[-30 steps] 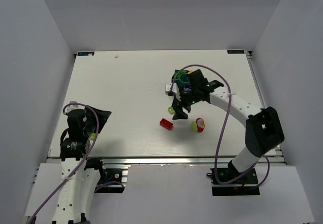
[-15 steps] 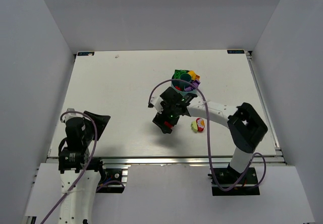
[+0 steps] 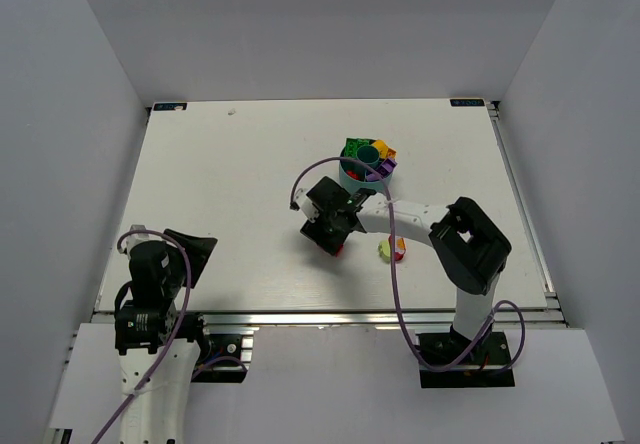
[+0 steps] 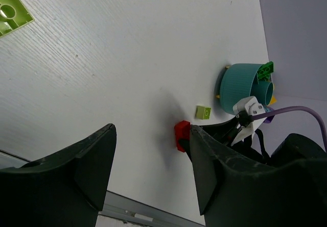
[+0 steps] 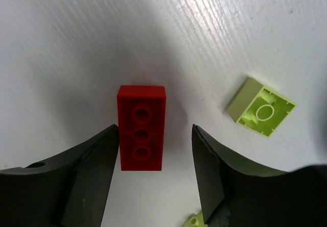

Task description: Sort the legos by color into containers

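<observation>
The teal bowl [image 3: 366, 167] stands right of the table's middle and holds green, purple, orange and red legos; it shows in the left wrist view too, bowl [image 4: 240, 84]. A red brick [image 5: 141, 127] lies studs-down on the table between the fingers of my right gripper [image 5: 155, 135]. That gripper is open, with its left finger close beside the brick. From above, the right gripper [image 3: 325, 229] covers most of the red brick [image 3: 334, 250]. A lime brick [image 5: 261, 107] lies to its right. My left gripper [image 3: 187, 252] is open and holds nothing, near the front left.
A small lime brick and a yellow-and-red piece [image 3: 394, 251] lie together right of the red brick. A larger lime brick [image 4: 13, 11] lies on the table far left in the left wrist view. The table's aluminium front rail [image 3: 330, 316] runs just before the arm bases.
My right arm came down over the red brick; its jaws narrowed a little. The left arm drew back slightly toward the front edge.
</observation>
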Controlling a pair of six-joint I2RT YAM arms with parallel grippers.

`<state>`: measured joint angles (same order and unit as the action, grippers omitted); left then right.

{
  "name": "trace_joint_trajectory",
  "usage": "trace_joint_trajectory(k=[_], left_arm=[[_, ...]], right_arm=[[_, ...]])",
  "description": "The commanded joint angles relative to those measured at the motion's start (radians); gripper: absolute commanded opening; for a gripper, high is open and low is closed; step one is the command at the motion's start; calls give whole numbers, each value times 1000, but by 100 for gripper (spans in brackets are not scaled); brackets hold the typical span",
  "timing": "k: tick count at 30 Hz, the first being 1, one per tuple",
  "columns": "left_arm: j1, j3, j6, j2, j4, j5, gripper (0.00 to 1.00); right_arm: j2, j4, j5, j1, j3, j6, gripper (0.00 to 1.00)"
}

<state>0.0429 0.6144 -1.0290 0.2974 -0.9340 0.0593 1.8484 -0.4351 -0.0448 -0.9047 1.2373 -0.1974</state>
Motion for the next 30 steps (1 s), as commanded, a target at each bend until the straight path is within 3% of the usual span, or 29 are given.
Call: trace_joint_trajectory(k=[1,4,10,17,22,30], left_arm=[[3,33,1,-7,-17,-18,69],[5,38,1,-7,-19,-21,69],[5,33,-2,-9,-19,-19,69],[3,41,3,-4,-26,-24,69],[5,24,-5,0,-6,-15,69],[5,13,6,31,29,-6,69]], right_arm=[[15,44,-15,-5,42,-11,63],[15,52,14,-5,44,-16,52],[11,56,95,-5,47,-33,40],[-87,99,149,45,122,-48,10],[-104,124,152,127,223,-45,2],[-81,167,99,230,313,-31,2]])
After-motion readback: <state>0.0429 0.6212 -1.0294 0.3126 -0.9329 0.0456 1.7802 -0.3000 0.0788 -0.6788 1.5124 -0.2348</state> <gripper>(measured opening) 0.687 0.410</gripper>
